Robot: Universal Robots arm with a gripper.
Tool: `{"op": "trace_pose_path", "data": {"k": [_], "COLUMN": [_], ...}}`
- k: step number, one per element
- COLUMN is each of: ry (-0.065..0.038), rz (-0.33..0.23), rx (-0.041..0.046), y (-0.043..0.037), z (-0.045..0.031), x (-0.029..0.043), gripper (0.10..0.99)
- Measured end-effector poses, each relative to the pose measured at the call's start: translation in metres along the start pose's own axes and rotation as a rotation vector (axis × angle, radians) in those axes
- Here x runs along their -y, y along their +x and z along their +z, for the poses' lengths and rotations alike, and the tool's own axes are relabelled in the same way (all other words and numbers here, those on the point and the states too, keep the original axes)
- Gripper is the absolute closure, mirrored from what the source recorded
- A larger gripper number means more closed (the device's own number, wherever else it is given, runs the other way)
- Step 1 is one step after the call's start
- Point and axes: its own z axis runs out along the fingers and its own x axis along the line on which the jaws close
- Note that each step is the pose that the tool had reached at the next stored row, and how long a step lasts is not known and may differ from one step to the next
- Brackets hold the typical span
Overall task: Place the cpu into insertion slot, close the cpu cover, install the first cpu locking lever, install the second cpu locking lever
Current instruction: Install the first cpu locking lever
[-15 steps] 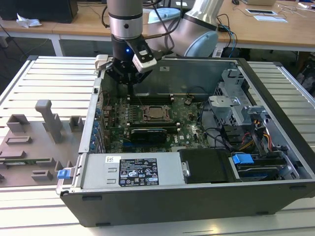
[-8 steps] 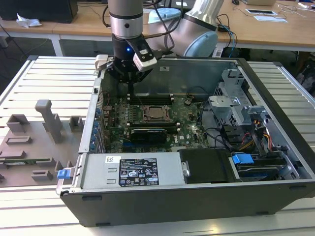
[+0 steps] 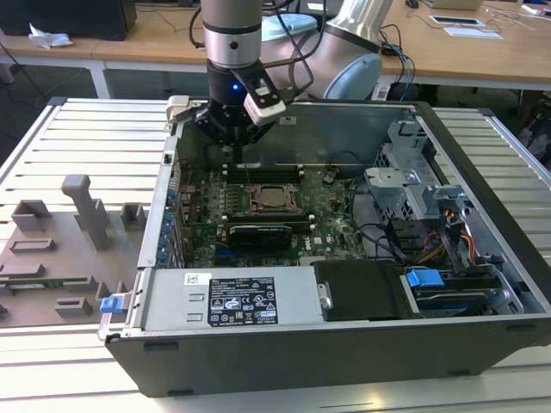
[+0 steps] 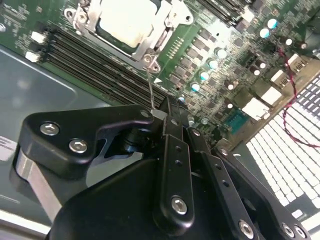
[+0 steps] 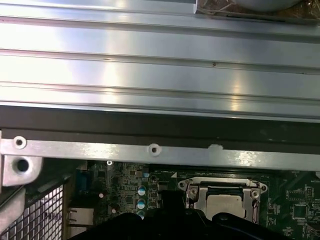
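Note:
The cpu (image 4: pixel 127 20), with its pale silvery top, lies in the insertion slot (image 3: pixel 274 199) on the green motherboard (image 3: pixel 331 211). The silvery cpu cover (image 4: pixel 152 47) lies flat around the chip, which shows through the cut-out in both wrist views. A thin wire locking lever (image 4: pixel 150 85) rises from the socket's corner up to my gripper (image 4: pixel 162 114). The black fingers are shut, with the lever's end right at their tips. I cannot tell if they clamp it or only touch it. In the exterior view the gripper (image 3: pixel 232 142) hangs just behind the socket.
The open computer case (image 3: pixel 482 224) surrounds the board. Long black memory slots (image 3: pixel 263 169) lie beside the socket, and a black card (image 3: pixel 258 234) lies in front. A power supply (image 3: pixel 232 301) and a drive cage (image 3: pixel 413 185) stand nearby. A grey fixture tray (image 3: pixel 60 249) is at the exterior view's left.

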Motion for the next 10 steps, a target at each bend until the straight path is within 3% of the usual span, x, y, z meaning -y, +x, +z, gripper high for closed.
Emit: {"op": "trace_pose_path", "data": {"k": [8, 9, 10], "ry": [0.000, -0.003, -0.012], "rz": [0.000, 0.000, 0.004], "rx": [-0.0037, -0.0040, -0.0043], "y": [-0.0257, -0.0275, -0.0279], "z": [0.0015, 0.0021, 0.0031], "x": [0.0013, 0.0015, 0.0015], "gripper": [0.980, 0.980, 0.980]}}
